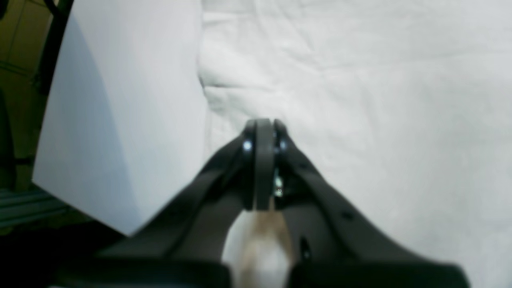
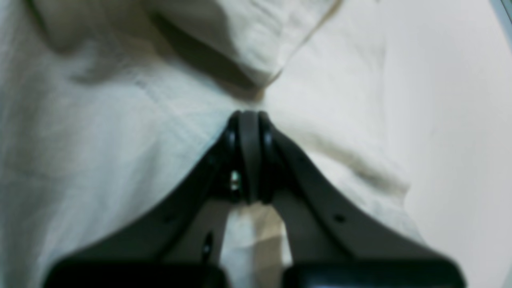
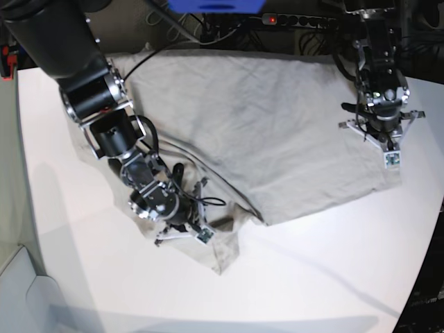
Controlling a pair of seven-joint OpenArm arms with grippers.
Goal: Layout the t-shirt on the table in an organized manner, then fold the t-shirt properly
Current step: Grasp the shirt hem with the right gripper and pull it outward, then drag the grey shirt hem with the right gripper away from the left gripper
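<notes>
Plain grey-beige t-shirt, white table, black hands

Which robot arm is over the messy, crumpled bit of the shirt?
The right arm's end effector, on the base view's left. The t-shirt bunches and folds over there. The left end effector sits over smoother, flatter cloth near the shirt's edge.
</notes>
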